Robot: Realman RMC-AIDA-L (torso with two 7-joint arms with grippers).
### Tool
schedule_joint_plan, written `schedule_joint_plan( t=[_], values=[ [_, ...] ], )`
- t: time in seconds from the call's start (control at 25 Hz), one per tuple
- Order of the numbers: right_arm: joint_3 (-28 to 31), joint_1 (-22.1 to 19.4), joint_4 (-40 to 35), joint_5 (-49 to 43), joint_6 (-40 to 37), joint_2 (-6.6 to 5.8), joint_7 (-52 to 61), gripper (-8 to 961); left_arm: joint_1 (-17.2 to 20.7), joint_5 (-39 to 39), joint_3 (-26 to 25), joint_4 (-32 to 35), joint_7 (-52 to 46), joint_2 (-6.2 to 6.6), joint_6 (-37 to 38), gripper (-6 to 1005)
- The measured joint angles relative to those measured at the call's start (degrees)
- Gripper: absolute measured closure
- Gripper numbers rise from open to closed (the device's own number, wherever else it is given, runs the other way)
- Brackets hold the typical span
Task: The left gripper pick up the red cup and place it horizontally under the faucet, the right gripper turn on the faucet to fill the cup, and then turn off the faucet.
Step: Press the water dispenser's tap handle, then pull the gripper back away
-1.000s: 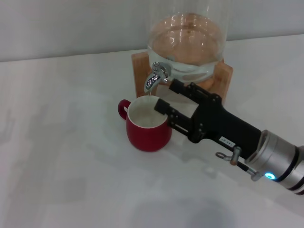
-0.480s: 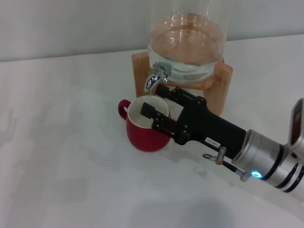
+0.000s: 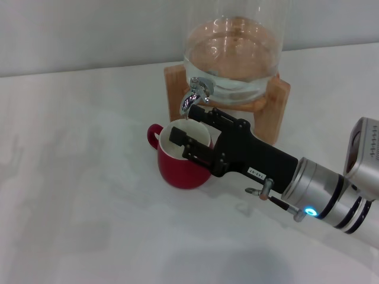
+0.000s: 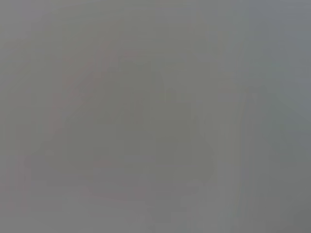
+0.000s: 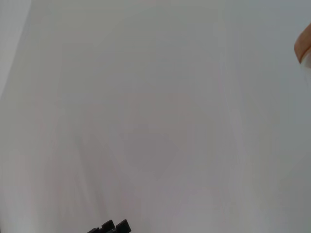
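Evidently the filling step: the right gripper (image 3: 186,123), fingers spread, hangs just under the faucet (image 3: 196,94), over the red cup (image 3: 184,155). Next it must reach the lever.

a plain white table (image 3: 77,195) spreads under even, soft light, meeting a pale grey wall (image 3: 89,29) behind; a wooden stand (image 3: 275,103) sits near the back edge.

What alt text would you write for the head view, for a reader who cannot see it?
The long black right gripper, open, reaches over the squat glossy red cup, which stands upright on the white table under the small chrome faucet of a clear glass jar on a wooden stand. The left gripper is not visible.
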Motion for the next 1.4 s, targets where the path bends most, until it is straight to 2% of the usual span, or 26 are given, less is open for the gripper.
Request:
schedule_joint_plan(
  t=[1.4],
  values=[
    [1.7, -0.9, -0.2, 0.0, 0.6, 0.00, -0.4, 294, -0.8, 0.0, 0.0, -0.5, 0.0, 0.09, -0.1, 253]
  ],
)
